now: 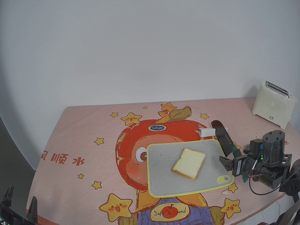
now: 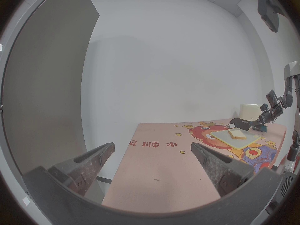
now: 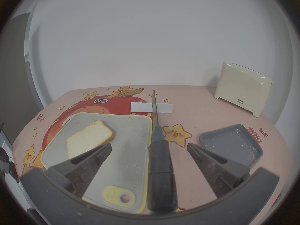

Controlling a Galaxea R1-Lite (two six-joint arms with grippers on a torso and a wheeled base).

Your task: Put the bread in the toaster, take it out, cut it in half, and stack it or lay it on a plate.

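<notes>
The right claw [image 3: 148, 146] is hovering with its two dark, wedge-shaped fingers spread wide apart. The knife [image 3: 160, 172] is lying between them untouched, its matte black handle running away from the claw into a thin blade that is crossing a small white rectangular block [image 3: 142, 107]. Just to the claw's left, a grey, speckled cutting board [image 3: 128, 132] with rounded corners and a yellow rim is sitting on the pink cartoon-printed table [image 3: 193, 116]. The bread [image 3: 89, 138], one pale, soft-looking square slice with a tan crust, is lying flat on it, ahead of the left finger. On the claw's other side a shallow grey square tray [image 3: 231, 144] is lying, and beyond it the glossy cream toaster [image 3: 242, 91] is standing upright. The left claw [image 2: 152, 147] is hanging spread open near the table's left edge, well apart from the board.
</notes>
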